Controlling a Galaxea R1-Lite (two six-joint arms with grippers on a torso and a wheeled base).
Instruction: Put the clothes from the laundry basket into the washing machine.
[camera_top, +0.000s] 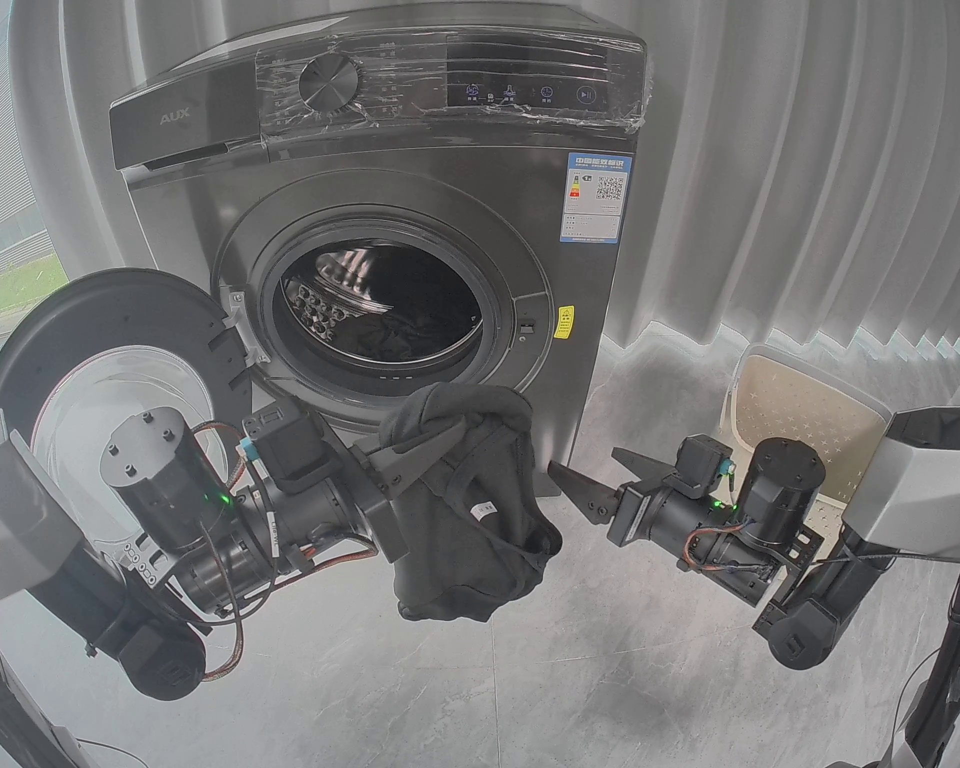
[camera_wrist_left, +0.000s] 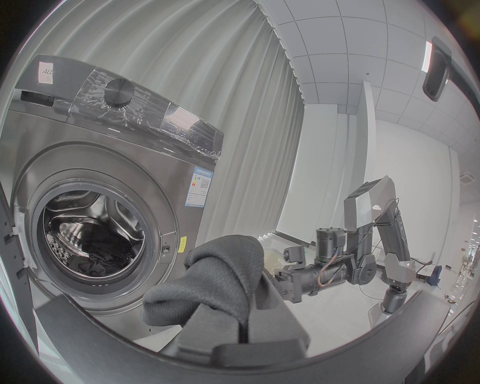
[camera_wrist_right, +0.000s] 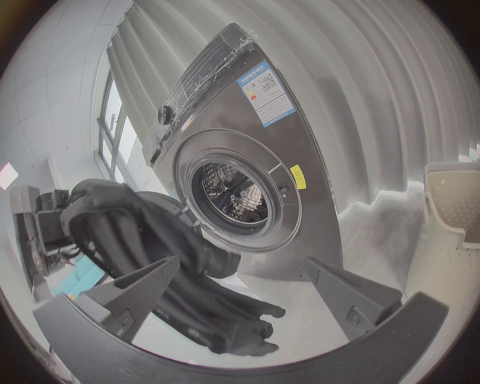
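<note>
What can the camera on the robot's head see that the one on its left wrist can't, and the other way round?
Head view: the dark garment hanging full length from the left gripper, with its white tag. Left wrist view: the ceiling panels and a white wall. Both: the washing machine with its drum open, and the open right gripper.

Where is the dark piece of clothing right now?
In the head view the dark garment hangs from the left gripper, just below the open mouth of the washing machine, with the open right gripper to its right.
</note>
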